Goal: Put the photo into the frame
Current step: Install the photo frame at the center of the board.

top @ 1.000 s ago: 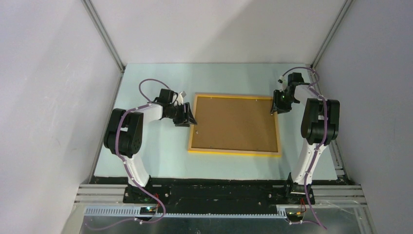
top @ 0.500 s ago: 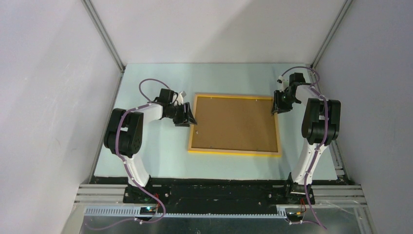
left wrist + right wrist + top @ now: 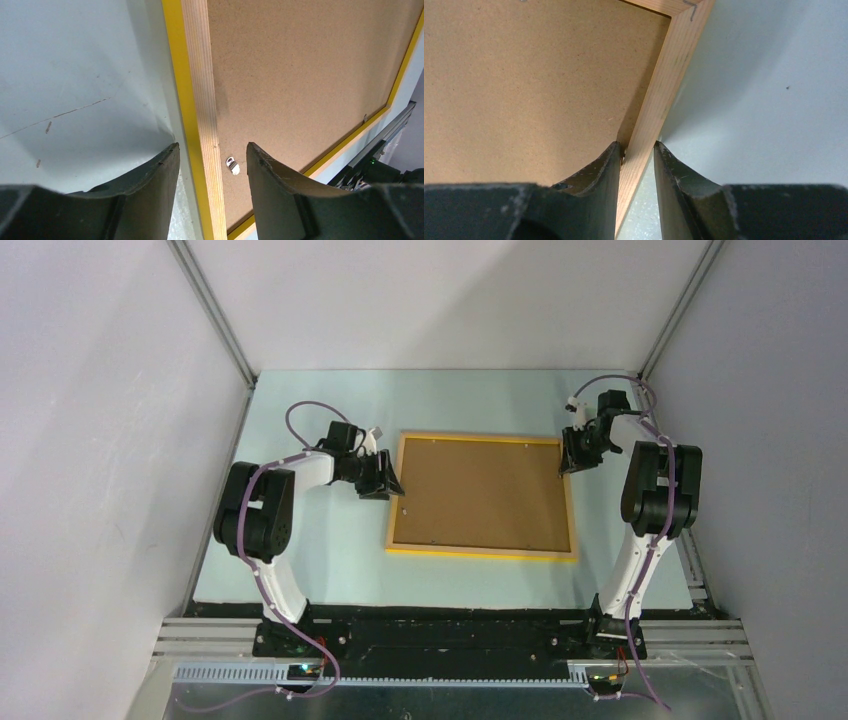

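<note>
Thin yellow-edged wooden frame lies flat on the table, grainy brown backing board facing up. Left jaws straddle its left rail, spread wide and holding nothing. Right jaws straddle the right rail from above.

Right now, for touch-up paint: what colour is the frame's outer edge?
The frame edge is yellow; left wrist view.

Frame: I see the thin yellow-edged wooden frame flat on the pale table.
Board: brown backing board inside the frame.
Left gripper: astride the frame's left rail.
Right gripper: astride its right rail, far end.
</note>
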You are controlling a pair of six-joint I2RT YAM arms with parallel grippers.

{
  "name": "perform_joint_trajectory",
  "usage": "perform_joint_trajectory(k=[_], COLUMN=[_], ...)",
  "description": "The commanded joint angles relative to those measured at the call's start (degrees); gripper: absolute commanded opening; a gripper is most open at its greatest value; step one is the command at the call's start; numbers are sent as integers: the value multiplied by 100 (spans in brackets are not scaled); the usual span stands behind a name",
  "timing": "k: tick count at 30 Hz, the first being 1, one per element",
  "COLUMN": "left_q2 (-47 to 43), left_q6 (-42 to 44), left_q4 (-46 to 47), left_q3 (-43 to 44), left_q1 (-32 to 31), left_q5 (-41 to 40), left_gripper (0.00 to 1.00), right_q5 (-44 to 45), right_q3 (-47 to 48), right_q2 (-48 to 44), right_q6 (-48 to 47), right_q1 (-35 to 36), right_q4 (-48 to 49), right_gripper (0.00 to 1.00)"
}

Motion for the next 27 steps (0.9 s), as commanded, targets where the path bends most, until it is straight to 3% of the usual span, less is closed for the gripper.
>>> perform_joint_trajectory(k=[1,14,27], left_q2=[138,103,98], left_q6=[259,270,303], left_q4=[-138,-162,-216], left_q3=[120,133,188], left_q1=[-10,-14,-13], left_q5=[-307,-331,-380], left_gripper=[58,59,60], right_q5=[-138,-817,-720], right_q3=[-60,195,-824], right_q2=[-101,-199,-868], right_q6=[-426,317,28], right_q1=[-20,-436,-461], right_q4=[-388,-416,-353], right_gripper=[34,54,53])
